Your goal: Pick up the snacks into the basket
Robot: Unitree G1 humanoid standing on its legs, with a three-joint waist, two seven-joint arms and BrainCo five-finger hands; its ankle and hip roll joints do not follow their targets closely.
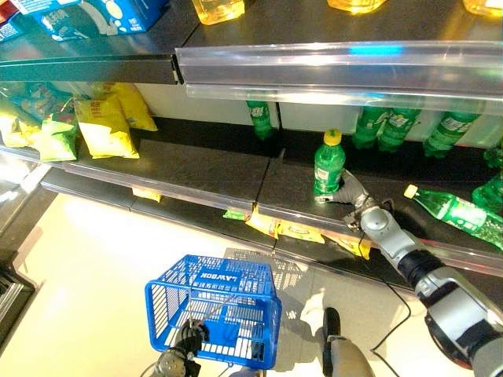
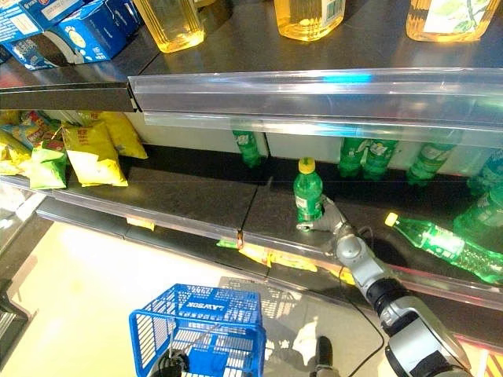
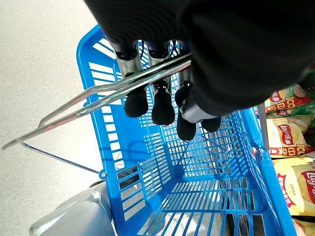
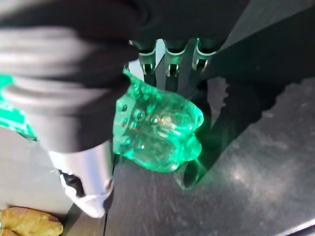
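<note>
- While the robot faces a dark supermarket shelf [image 1: 196, 169] in the left eye view, its right hand [image 1: 355, 201] reaches to the base of an upright green plastic bottle with a yellow cap [image 1: 328, 163]; yellow snack bags [image 1: 104, 126] lie close together at the shelf's left end.
- Right eye view: another green bottle lying on its side [image 2: 440, 242] rests on the shelf right of the hand, and a blue plastic shopping basket [image 2: 198, 334] hangs low over the pale floor [image 2: 86, 275].
- Left wrist view: the left hand [image 3: 162, 93] has its dark-tipped fingers curled round the basket's metal wire handle [image 3: 103, 96]; no snacks lie in the basket.
- Right wrist view: thumb and fingers [image 4: 170, 61] flank the bottle's translucent green base; whether they clamp it cannot be told.
</note>
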